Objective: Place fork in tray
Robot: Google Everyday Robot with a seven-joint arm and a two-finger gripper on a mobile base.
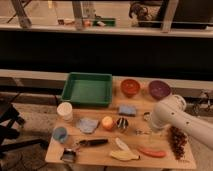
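The green tray [87, 76] stands at the back left of the wooden table and holds nothing that I can see. The fork [142, 132] is a thin silvery piece lying flat on the table right of the middle, well to the right of and nearer than the tray. My white arm [172, 117] reaches in from the right. My gripper [149, 124] points down at its left end, just above the fork and largely hidden by the arm.
A red bowl [130, 87] and a purple bowl [159, 89] stand right of the tray. A white cup [64, 111], blue sponge [127, 109], blue cloth [87, 125], orange [107, 122], black-handled utensil [92, 143], whitish utensil [121, 144] and banana [124, 155] crowd the front.
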